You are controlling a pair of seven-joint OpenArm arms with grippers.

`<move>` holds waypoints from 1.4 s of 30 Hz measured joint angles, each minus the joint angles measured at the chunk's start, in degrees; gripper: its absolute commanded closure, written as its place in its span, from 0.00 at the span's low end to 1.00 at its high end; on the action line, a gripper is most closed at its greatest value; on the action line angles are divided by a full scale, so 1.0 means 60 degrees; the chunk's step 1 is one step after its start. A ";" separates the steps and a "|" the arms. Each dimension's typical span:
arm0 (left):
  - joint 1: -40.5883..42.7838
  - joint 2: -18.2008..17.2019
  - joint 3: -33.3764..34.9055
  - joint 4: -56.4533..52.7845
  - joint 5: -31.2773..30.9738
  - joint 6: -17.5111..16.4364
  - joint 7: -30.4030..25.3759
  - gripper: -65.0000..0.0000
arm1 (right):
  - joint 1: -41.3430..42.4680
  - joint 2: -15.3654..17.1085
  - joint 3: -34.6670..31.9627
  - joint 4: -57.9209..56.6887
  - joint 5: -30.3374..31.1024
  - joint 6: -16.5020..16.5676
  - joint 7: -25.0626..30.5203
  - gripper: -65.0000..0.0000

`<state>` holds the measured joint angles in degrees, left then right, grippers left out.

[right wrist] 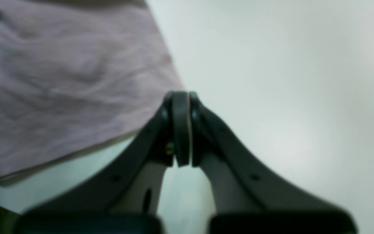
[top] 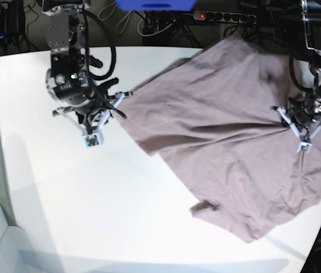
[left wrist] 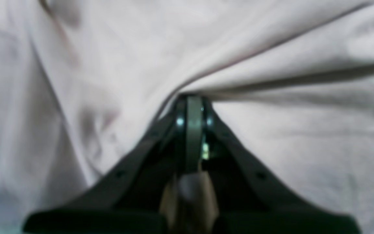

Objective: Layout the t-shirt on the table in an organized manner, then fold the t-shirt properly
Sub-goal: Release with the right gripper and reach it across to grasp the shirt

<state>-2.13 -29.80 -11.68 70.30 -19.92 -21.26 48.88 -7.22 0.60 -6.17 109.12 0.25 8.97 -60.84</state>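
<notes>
My left claw (left wrist: 192,97) is pressed together on a pinch of the t-shirt (left wrist: 271,136), and in my left wrist view the pale mauve cloth gathers into folds that run away from the tips toward the upper right and the lower left. The cloth fills that whole view, blurred but clearly bunched where I hold it. In the base view this claw (top: 304,126) sits over the right part of the t-shirt (top: 229,142), with a long crease running from it across the fabric toward the middle. My right claw (right wrist: 181,96) is also pressed together, its tips at the corner of the t-shirt (right wrist: 60,81); in my right wrist view that corner meets the tips, though the blur keeps me from saying whether any cloth sits between them. To the right of that claw lies bare white worktop (right wrist: 287,97), and a strip of it shows below the hem too. In the base view my right claw (top: 112,101) is at the shirt's left corner. The t-shirt lies spread but wrinkled over the far right part of the worktop (top: 92,199), its right edge reaching the worktop's rim, one small flap turned up on its near edge.
</notes>
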 measured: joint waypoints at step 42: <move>0.1792 0.1738 0.0783 0.3326 0.0430 0.0000 0.1045 1.00 | 0.2149 -0.0350 -0.1985 -0.0372 0.0007 0.0000 0.0022 1.00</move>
<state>8.62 -19.38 -6.98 90.26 -17.34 -21.26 55.16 5.67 -1.50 -18.09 106.89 0.30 8.97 -60.71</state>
